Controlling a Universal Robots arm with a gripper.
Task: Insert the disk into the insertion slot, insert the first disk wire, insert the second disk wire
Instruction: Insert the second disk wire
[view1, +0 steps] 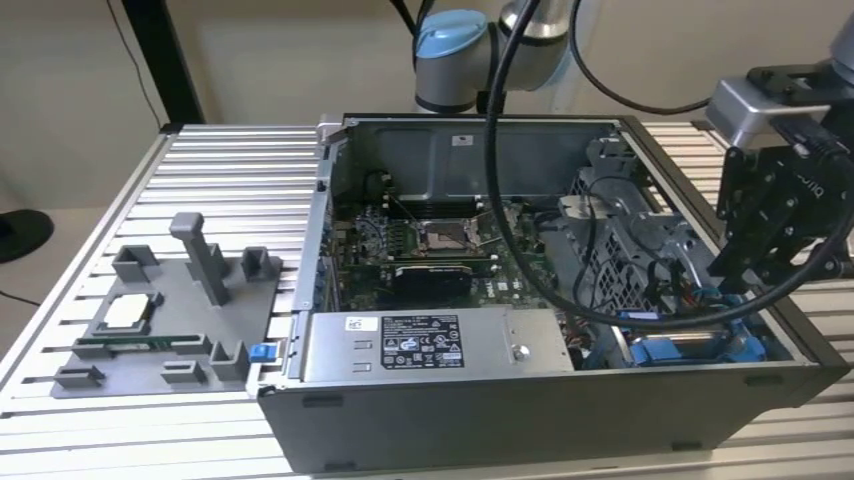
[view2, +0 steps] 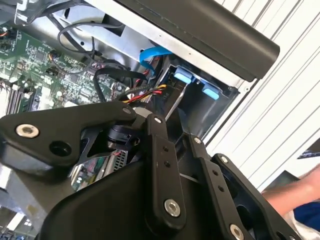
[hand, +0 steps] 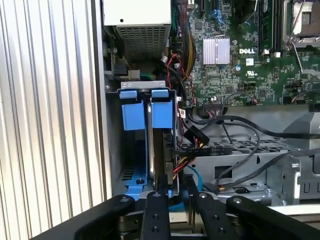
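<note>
Open computer case on slatted table. Disk stands on edge in the insertion slot, blue carrier tabs up. Gripper directly above it, fingers at the disk's edge. Grey power-supply box sits alongside.

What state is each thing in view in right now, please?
computer case: side open, interior exposed.
disk: on edge in the insertion slot.
gripper: above the disk's edge, finger state unclear.
CPU socket: no cooler mounted.
</note>
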